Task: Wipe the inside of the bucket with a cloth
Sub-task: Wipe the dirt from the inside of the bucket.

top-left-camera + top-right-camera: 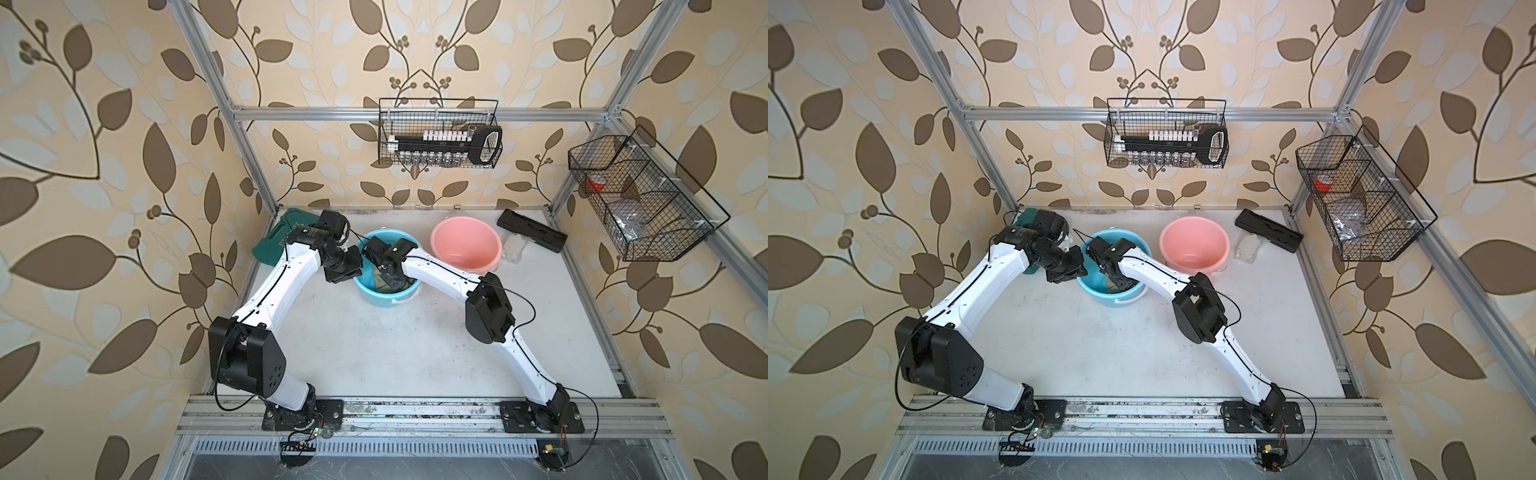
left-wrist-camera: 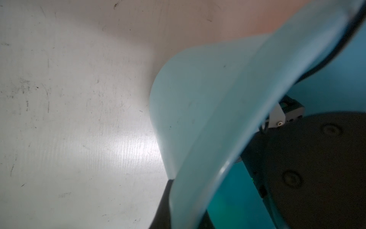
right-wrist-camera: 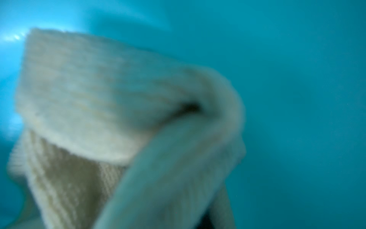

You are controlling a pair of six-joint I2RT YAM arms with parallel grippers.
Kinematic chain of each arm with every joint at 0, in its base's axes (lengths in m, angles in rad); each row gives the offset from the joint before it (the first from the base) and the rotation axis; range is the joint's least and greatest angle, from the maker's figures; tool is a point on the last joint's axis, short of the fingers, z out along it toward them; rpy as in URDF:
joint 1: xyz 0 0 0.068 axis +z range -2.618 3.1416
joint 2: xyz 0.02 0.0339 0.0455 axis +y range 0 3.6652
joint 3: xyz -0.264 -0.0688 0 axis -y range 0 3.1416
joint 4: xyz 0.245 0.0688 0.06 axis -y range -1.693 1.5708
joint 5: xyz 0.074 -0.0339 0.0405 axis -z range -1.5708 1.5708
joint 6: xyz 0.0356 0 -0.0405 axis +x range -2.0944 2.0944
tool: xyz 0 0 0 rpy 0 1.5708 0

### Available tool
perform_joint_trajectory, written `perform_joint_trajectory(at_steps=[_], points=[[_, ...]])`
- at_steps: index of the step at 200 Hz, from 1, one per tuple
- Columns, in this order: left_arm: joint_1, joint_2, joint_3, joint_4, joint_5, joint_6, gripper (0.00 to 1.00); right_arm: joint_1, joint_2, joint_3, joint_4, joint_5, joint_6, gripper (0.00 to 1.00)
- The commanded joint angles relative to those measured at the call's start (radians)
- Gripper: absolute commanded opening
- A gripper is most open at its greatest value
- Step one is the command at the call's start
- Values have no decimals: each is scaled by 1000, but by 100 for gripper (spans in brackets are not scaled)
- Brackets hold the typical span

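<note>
A light blue bucket [image 1: 386, 300] [image 1: 1113, 300] stands upright at the middle back of the table. My left gripper [image 1: 356, 268] [image 1: 1079, 266] is shut on its left rim. In the left wrist view one dark finger [image 2: 162, 206] sits outside the bucket wall [image 2: 198, 111] and the other inside. My right gripper [image 1: 392, 286] [image 1: 1121, 286] reaches down inside the bucket, shut on the cloth [image 1: 380, 283] [image 1: 1111, 286]. The right wrist view shows the pale beige cloth [image 3: 95, 95] bunched against the blue inner wall [image 3: 297, 99], hiding the fingers.
A pink bucket [image 1: 437, 245] stands just right of the blue one. A green case [image 1: 272, 245] lies behind my left arm. A black case [image 1: 532, 235] and a clear plastic piece [image 1: 515, 248] lie at the back right. Wire baskets [image 1: 440, 137] [image 1: 642, 203] hang on the frame.
</note>
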Motion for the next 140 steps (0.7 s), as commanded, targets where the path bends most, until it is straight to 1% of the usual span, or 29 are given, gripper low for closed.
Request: perform_joint_trajectory(at_steps=[1, 33, 49, 78, 114, 129, 140], points=[[-13, -43, -5, -53, 138, 40, 0, -16, 59, 35, -8, -145, 54, 0], [-13, -33, 9, -47, 139, 36, 0, -6, 62, 40, 9, -451, 31, 0], [-13, -26, 24, -48, 128, 36, 0, 7, 28, 4, 39, -606, 1, 0], [-13, -15, 44, -52, 106, 31, 0, 15, -50, -46, 54, -822, -30, 0], [-9, -10, 54, -56, 74, 27, 0, -16, -230, -201, 121, -995, -43, 0], [-7, -9, 56, -59, 70, 27, 0, -50, -329, -296, 187, -1034, -21, 0], [-5, -9, 53, -59, 65, 26, 0, -72, -405, -366, 237, -1035, -2, 0]])
